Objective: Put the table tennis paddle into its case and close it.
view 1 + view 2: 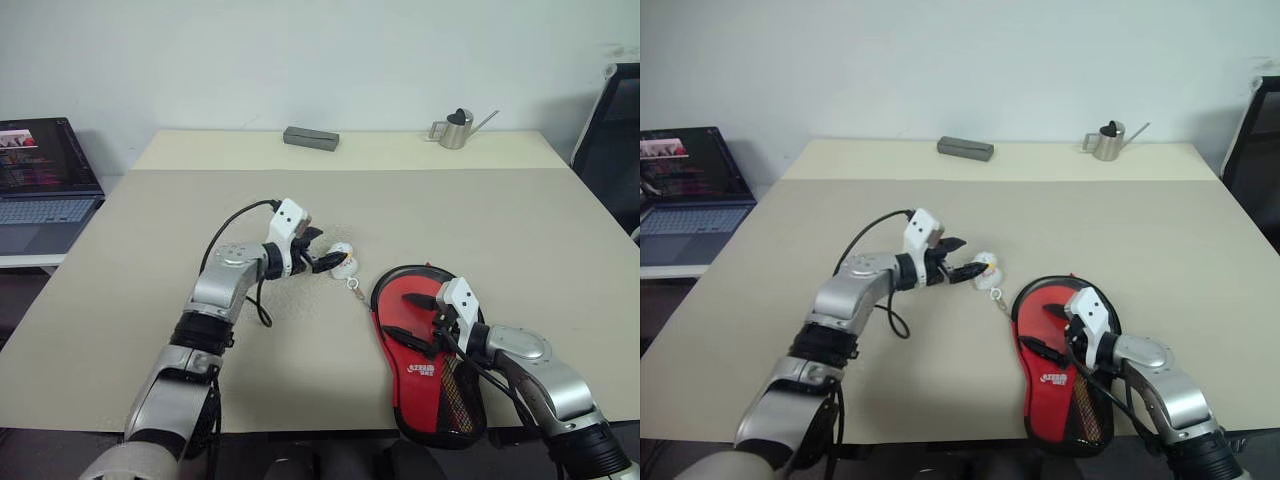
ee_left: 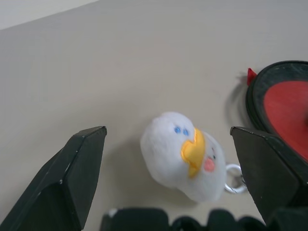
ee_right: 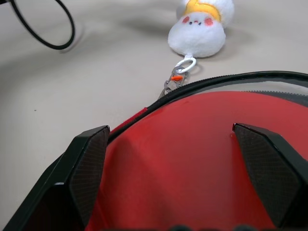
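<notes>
Jaws spread around plush charm (image 2: 185, 161)

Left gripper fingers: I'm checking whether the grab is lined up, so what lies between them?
The plush charm lies between the open left gripper fingers, untouched, in the left wrist view.

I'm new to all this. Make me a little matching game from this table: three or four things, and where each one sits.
Things:
1. plush charm
2. case
3. watering can
4. grey box

Places:
A. far edge, toward the right
B. under the right tool
C. between the left tool's open fingers
D. far edge, near the middle

Pairs: 1-C, 2-B, 3-A, 4-D
</notes>
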Tool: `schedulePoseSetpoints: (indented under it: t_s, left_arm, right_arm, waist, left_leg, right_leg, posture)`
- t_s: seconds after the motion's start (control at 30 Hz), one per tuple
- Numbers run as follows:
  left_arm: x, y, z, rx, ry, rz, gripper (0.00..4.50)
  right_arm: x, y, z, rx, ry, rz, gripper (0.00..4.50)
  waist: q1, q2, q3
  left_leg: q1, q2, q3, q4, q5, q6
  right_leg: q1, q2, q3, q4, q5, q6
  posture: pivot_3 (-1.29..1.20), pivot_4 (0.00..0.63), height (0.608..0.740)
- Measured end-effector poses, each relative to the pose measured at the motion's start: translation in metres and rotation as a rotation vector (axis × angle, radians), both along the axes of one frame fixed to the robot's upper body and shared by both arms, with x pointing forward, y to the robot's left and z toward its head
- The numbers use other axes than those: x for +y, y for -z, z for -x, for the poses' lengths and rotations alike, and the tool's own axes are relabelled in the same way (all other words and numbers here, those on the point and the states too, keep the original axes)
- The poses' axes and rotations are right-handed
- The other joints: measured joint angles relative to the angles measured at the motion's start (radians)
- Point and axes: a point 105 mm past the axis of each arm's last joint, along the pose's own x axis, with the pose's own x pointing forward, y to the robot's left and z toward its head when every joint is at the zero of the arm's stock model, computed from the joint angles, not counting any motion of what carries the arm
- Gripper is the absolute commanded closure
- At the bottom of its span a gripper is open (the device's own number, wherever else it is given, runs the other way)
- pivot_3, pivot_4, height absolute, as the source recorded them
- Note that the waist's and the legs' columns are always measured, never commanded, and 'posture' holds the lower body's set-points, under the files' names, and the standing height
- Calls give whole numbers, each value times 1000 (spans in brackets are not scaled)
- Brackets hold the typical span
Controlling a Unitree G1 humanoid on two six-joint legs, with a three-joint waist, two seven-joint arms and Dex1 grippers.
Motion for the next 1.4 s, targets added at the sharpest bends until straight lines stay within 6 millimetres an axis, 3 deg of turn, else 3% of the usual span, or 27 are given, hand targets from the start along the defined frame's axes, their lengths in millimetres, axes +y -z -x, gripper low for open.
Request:
schedulePoseSetpoints:
  t_s: [0.2,0.43,0.9,1.2,1.3,1.4]
  left_arm:
    - [-13,20,-1,47,41,-48,12]
    - [-20,31,3,72,86,-80,12]
    - [-16,46,9,115,98,-107,12]
    - [-37,47,7,88,89,-66,12]
    - [-36,49,6,81,77,-72,586]
    - [-34,50,3,72,59,-74,1631]
  right_arm:
    - [4,0,-2,6,18,-23,0]
    - [0,-1,-5,-3,58,-16,0]
    - [-13,2,-5,-29,151,59,0]
    - [-14,2,-1,-28,170,50,0]
    - [-15,3,1,-26,175,46,0]
    - [-15,3,1,-25,178,42,0]
  waist:
    - [0,0,0]
    - [0,0,0]
    - [2,-1,-1]
    - [4,-1,-1]
    - [3,-1,-1]
    - [3,-1,-1]
  left_leg:
    - [0,0,0,0,0,0]
    - [0,0,0,0,0,0]
    - [0,0,0,0,0,0]
    - [0,0,0,0,0,0]
    - [0,0,0,0,0,0]
    - [0,0,0,0,0,0]
  right_leg:
    - [0,0,0,0,0,0]
    - [0,0,0,0,0,0]
    - [0,0,0,1,0,0]
    - [0,0,0,0,0,0]
    - [0,0,0,1,0,0]
    - [0,0,0,1,0,0]
  posture:
    - [0,150,740]
    - [0,150,740]
    - [0,150,740]
    - [0,150,740]
    - [0,150,740]
    - [0,150,740]
